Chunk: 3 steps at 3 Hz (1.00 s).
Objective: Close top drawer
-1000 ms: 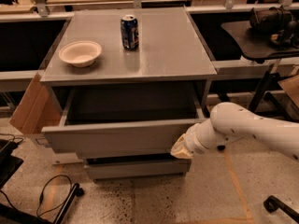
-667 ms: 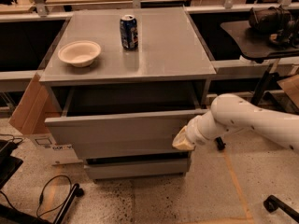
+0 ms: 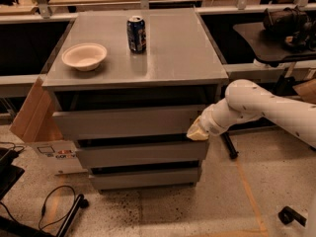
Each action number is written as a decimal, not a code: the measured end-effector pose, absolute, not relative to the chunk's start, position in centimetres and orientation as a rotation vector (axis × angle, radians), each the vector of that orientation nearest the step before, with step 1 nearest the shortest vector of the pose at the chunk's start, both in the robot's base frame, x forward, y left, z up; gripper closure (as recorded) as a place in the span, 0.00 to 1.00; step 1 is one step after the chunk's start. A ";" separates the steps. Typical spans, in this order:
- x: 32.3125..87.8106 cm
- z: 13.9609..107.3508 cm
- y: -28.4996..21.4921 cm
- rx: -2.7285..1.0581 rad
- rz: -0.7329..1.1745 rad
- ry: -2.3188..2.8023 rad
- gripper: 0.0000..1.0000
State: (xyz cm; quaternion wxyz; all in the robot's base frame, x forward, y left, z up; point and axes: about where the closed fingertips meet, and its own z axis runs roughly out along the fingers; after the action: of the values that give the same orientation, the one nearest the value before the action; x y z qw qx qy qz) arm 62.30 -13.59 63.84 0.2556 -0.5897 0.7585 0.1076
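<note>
The top drawer (image 3: 126, 122) is a wide grey drawer with a plain flat front, the tallest of the cabinet's three. It stands out only a little from the cabinet, with a dark gap above its front. My gripper (image 3: 197, 131) is at the end of the white arm (image 3: 256, 107) that reaches in from the right. Its tip rests against the right end of the drawer front.
A white bowl (image 3: 84, 56) and a blue can (image 3: 136, 33) stand on the cabinet top (image 3: 173, 53). Two shorter drawers (image 3: 143, 154) sit below. A cardboard box (image 3: 37, 122) leans at the cabinet's left. Cables (image 3: 59, 206) lie on the floor at front left. A dark table (image 3: 271, 38) stands at the right.
The top drawer has slid back into the cabinet, from well out to nearly in. My gripper and arm have followed it backward, staying on the right end of its front.
</note>
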 end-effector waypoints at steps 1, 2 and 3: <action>65.1 64.6 -14.7 -1.568 0.271 2.075 1.00; 68.8 65.3 -17.2 -1.487 0.227 2.110 1.00; 68.8 65.3 -17.2 -1.487 0.227 2.110 1.00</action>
State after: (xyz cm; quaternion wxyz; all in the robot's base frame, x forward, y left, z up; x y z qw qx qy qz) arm 68.82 -17.19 65.32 0.2717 -0.5521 0.7838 0.0842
